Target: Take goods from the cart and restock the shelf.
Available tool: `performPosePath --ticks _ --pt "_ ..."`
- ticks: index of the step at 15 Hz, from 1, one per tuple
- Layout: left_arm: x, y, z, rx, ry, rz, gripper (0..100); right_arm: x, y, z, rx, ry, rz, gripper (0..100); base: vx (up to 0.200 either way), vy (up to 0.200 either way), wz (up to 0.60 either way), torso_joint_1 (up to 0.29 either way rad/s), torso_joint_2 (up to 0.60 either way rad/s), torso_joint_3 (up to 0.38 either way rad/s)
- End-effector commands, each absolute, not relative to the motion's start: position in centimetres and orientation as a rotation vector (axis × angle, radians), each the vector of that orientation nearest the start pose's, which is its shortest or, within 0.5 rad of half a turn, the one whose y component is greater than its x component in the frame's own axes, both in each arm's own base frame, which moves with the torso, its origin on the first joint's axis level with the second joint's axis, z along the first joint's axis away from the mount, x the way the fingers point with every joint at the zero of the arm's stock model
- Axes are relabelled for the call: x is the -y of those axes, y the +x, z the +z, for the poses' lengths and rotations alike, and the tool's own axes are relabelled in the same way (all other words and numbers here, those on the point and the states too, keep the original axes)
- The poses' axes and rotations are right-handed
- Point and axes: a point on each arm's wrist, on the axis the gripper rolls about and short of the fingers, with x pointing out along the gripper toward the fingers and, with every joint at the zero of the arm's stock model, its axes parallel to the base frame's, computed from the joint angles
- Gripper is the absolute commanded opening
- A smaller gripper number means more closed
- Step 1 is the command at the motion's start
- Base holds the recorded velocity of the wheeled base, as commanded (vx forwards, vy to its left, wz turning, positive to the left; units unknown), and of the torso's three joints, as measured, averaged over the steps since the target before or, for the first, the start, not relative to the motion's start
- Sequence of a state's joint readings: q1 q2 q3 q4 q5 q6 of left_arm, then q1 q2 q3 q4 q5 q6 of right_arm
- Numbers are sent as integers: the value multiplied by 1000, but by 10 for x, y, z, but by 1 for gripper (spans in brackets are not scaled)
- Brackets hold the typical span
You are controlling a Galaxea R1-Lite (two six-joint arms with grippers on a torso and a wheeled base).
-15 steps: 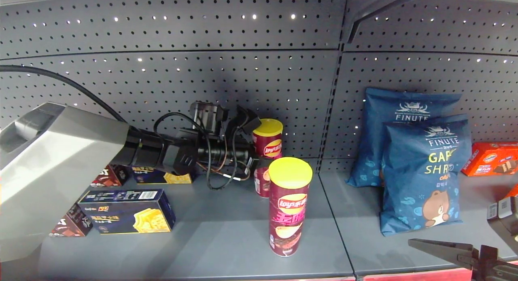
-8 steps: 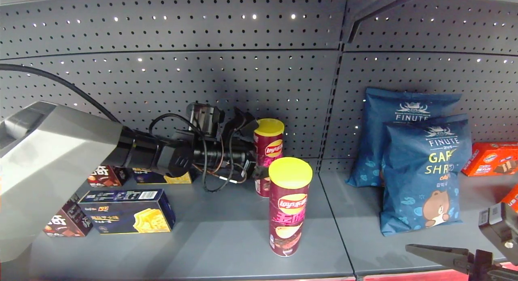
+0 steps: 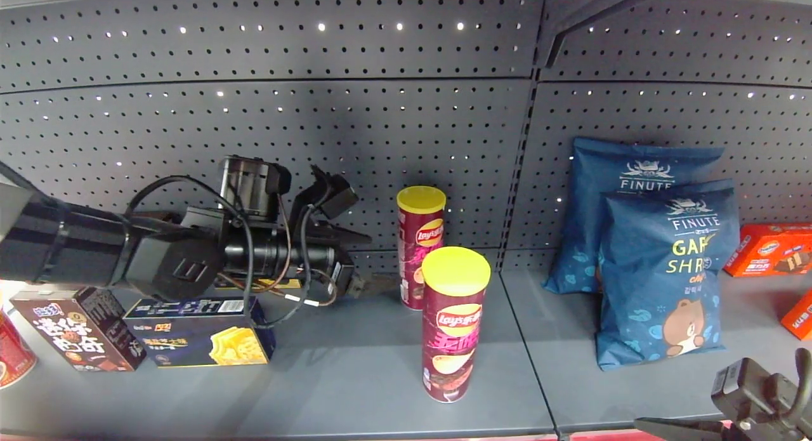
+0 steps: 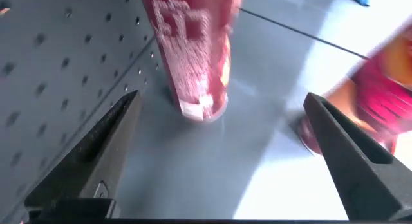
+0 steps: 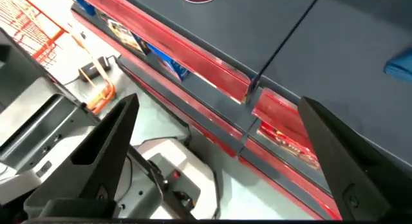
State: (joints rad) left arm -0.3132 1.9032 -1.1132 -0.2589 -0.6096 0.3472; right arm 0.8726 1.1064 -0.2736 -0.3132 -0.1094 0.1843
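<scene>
Head view: a grey shelf (image 3: 355, 377) with a perforated back panel. Two tall red crisp cans with yellow lids stand upright near its middle, the rear can (image 3: 420, 247) close to the back panel and the front can (image 3: 454, 323) nearer the edge, apart from each other. Your left tool (image 3: 379, 261) lies level just beside the rear can, fingers spread and not touching it. Flat snack boxes (image 3: 200, 333) sit under that arm; blue bags (image 3: 666, 269) stand well to the right. Your right tool (image 3: 691, 423) sits low at the shelf's front edge.

Left wrist view: the tool's two fingers are wide apart and hold nothing. The rear can stands beyond the tips, on the line between them, with the front can off to one side.

Right wrist view: the fingers are wide apart and empty, above the shelf's red front rail (image 5: 212, 63).

Handling, as a judgement: these cans are likely light, stiff card tubes with a slick skin, tall enough to topple at a nudge. Take one around mid-body (not by the lid, which may pop off) and squeeze gently.
</scene>
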Motion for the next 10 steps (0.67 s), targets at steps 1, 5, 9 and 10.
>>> performPosePath --ticks 1,5,9,10 --pt "105 303 189 -334 238 -953 100 -114 102 144 -540 -102 607 100 0 0 0 0 0 0" --pt "94 283 203 -336 271 -828 100 -148 137 154 -537 -87 480 100 0 0 0 0 0 0" --pt "84 255 198 -381 309 -690 100 -180 188 142 -584 -117 363 100 0 0 0 0 0 0" --pt "81 252 198 -380 309 -683 100 -185 196 140 -588 -117 353 100 0 0 0 0 0 0"
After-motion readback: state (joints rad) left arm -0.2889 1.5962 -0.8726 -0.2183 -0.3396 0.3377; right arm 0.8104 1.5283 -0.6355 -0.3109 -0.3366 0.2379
